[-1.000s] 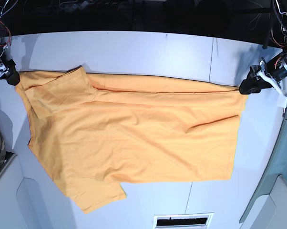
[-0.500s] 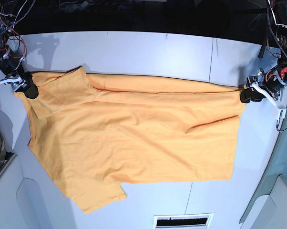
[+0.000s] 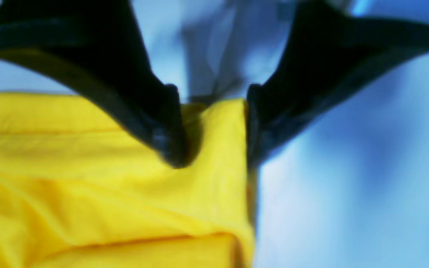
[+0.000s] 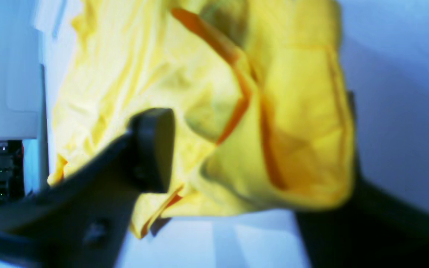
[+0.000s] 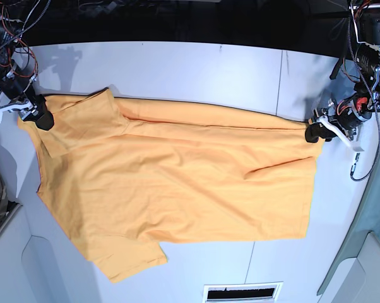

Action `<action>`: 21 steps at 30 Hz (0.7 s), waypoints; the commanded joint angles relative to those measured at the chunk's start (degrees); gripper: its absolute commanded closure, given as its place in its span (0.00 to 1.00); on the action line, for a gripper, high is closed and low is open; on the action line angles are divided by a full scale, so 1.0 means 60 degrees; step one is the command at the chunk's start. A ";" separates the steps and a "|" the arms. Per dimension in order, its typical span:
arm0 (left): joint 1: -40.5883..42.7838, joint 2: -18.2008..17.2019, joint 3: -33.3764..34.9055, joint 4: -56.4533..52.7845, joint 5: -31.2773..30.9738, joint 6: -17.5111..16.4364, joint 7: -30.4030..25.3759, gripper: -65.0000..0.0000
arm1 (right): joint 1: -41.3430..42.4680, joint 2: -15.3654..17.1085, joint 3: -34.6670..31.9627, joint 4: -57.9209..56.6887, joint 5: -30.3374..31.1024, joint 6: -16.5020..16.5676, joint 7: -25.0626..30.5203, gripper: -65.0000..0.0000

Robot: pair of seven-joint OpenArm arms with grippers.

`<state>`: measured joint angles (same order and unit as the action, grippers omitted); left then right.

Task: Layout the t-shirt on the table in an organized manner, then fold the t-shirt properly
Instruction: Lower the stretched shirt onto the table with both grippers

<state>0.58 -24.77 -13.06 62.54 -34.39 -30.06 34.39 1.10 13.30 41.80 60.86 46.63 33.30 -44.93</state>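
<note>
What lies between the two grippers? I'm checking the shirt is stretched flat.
In the base view, only the t-shirt spans from right gripper to left gripper, lying on the table.

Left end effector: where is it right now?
Base view, right side: the left end effector sits at the t-shirt's far right corner on the table; the left wrist view shows that corner between its still open fingers.
</note>
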 commanded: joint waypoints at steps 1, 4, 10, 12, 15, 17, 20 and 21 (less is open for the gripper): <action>-0.0025 -0.0095 0.0047 -0.0066 0.0138 0.0051 0.0197 0.81 | 0.0047 0.0106 0.0011 0.0084 -0.0055 0.0022 -0.0058 0.62; -0.0011 -0.0106 0.0182 -0.0117 0.0138 0.0029 0.0393 1.00 | 0.0058 0.0124 0.0011 0.0087 -0.0051 0.0022 -0.0058 0.96; 0.0153 -0.0200 0.0182 0.0350 -0.0066 -0.0958 0.1151 1.00 | -0.0066 0.0379 0.0022 0.0157 0.0062 0.0029 -0.0685 1.00; 0.0495 -0.0350 0.0182 0.0849 -0.0335 -0.0958 0.1330 1.00 | -0.0324 0.0543 0.0029 0.0339 0.0251 0.0036 -0.0878 1.00; 0.1173 -0.0645 0.0182 0.1763 -0.0375 -0.0962 0.1384 1.00 | -0.0856 0.0750 0.0033 0.0834 0.0335 0.0091 -0.0885 1.00; 0.1625 -0.0863 0.0182 0.2364 -0.0375 -0.0958 0.1384 1.00 | -0.1224 0.0831 0.0033 0.1271 0.0382 0.0091 -0.0954 1.00; 0.2306 -0.1115 0.0182 0.3118 -0.0375 -0.0911 0.1388 1.00 | -0.1872 0.0947 0.0033 0.1996 0.0382 0.0091 -0.0951 1.00; 0.2495 -0.1147 0.0182 0.3289 -0.0375 -0.0863 0.1384 1.00 | -0.2095 0.0991 0.0033 0.2208 0.0401 0.0084 -0.0947 1.00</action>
<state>15.73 -30.55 -11.57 81.62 -36.42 -35.16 43.16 -11.57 17.76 41.65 73.21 48.21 33.36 -51.42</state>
